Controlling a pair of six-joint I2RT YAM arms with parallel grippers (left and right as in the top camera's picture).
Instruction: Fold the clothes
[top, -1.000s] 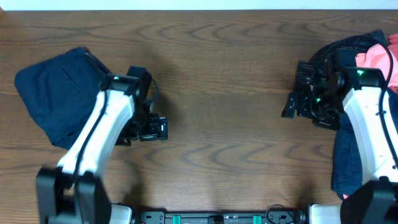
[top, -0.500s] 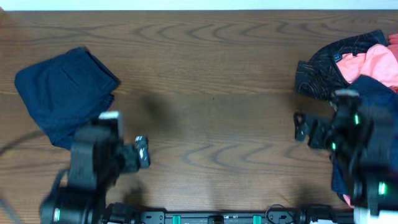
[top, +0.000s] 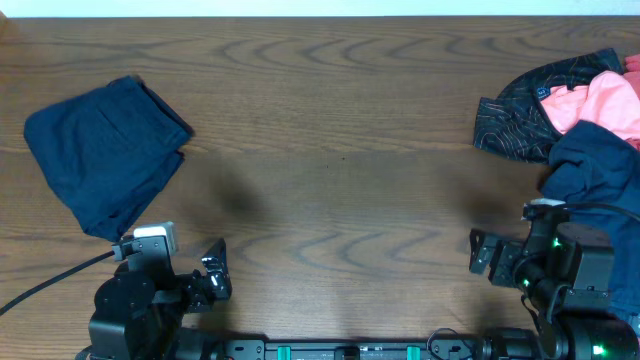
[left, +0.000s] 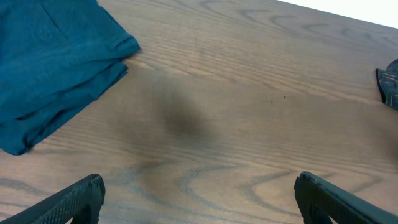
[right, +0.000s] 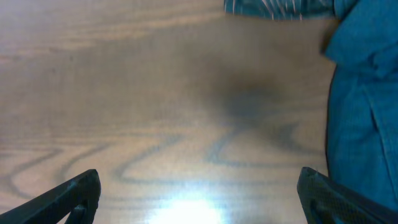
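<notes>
A folded dark blue garment (top: 104, 152) lies at the left of the wooden table; it also shows in the left wrist view (left: 50, 62). A pile of unfolded clothes sits at the right: a dark patterned piece (top: 520, 118), a pink piece (top: 600, 100) and a blue piece (top: 600, 165), which also shows in the right wrist view (right: 364, 106). My left gripper (top: 212, 278) is open and empty near the front edge. My right gripper (top: 482, 256) is open and empty near the front edge, just left of the pile.
The wooden table top (top: 340, 170) stretches between the folded garment and the pile. The black base rail (top: 350, 350) runs along the front edge.
Both arms have pulled back from the clothes to the front edge of the table. The folded blue garment and the pile have stayed in place.
</notes>
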